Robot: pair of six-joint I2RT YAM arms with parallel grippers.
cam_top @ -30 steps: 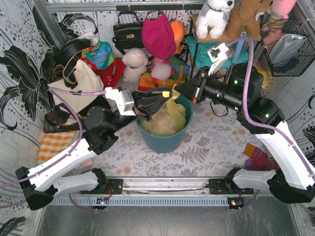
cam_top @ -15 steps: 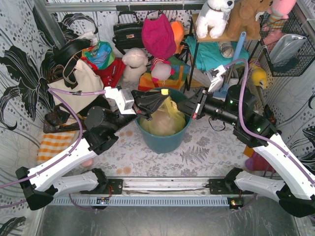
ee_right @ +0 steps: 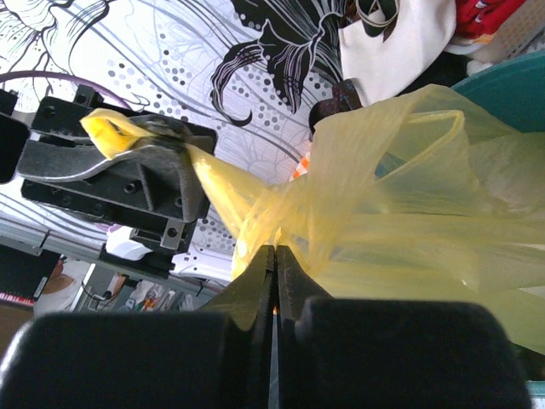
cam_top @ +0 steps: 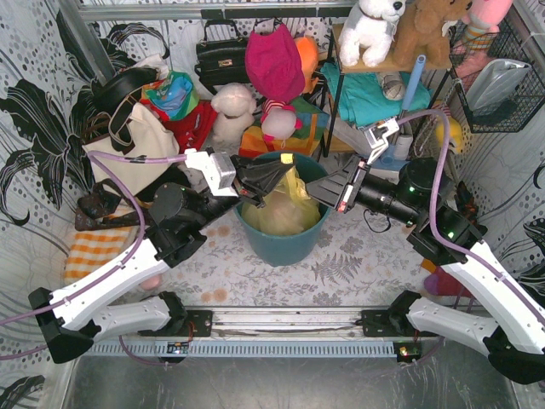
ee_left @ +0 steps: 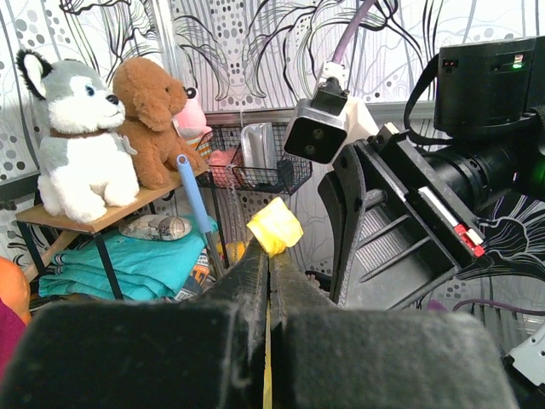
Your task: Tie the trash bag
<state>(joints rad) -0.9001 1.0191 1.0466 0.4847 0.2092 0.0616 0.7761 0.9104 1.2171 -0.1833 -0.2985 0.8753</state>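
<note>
The trash bag (cam_top: 285, 209) is thin yellow plastic with white paper showing through, and it sits in the teal bin (cam_top: 281, 245). My left gripper (cam_top: 283, 164) is above the bin's far rim. It is shut on a yellow strip of the bag, and the strip's end (ee_left: 275, 226) sticks out past its tips (ee_left: 268, 249). My right gripper (cam_top: 312, 193) is at the bag's right side. In the right wrist view its jaws (ee_right: 274, 249) are shut where the bag's folds (ee_right: 383, 196) gather into a neck. The left gripper (ee_right: 128, 145) shows there, pulling the strip taut.
A cream tote bag (cam_top: 140, 149) and an orange striped cloth (cam_top: 94, 251) lie left of the bin. Plush toys and a black handbag (cam_top: 220, 55) crowd the back. A shelf with folded teal cloth (cam_top: 370, 94) and a wire basket (cam_top: 498, 81) stand at the right.
My right gripper has come down from above the bin's far right rim to the bag's right side. The raised bag edge dropped with it. My left gripper has stayed almost still.
</note>
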